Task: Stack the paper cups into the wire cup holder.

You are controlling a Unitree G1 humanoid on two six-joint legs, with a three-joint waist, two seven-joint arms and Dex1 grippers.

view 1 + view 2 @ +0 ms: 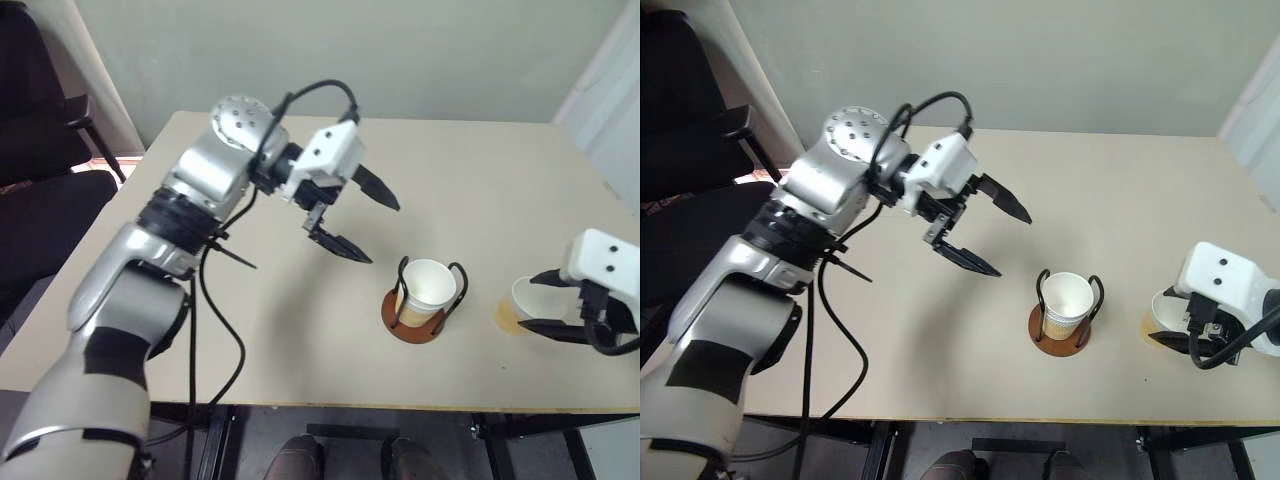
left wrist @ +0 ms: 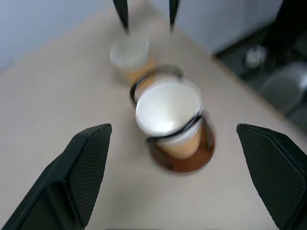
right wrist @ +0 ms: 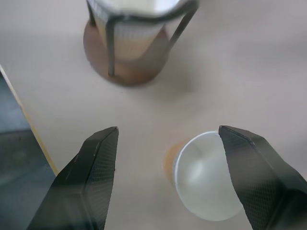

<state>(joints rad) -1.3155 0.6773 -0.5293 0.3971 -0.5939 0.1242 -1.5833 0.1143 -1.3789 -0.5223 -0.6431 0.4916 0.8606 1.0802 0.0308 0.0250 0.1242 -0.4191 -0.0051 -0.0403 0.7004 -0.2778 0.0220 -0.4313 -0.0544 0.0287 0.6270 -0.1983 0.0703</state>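
Left eye view: beige surface (image 1: 480, 180)
Holder: wire cup holder (image 1: 417, 320) near the front edge, one paper cup (image 1: 429, 290) upright inside it
Second cup (image 1: 522, 303): upright on the surface, right of the holder, apart from it
Left gripper (image 1: 360, 222): jaws released wide, empty, above the surface left of the holder
Right gripper (image 3: 165, 158): jaws spread, straddling the second cup, contact unclear

— Surface? Pale beige desk (image 1: 300, 330), matte, evenly lit, near edge over a dark floor (image 1: 440, 450).
— Beyond it? Plain pale green-grey wall (image 1: 400, 50) along the far side.
— Anything left? Black chair (image 1: 40, 130). White panel (image 1: 610, 90) at far right.
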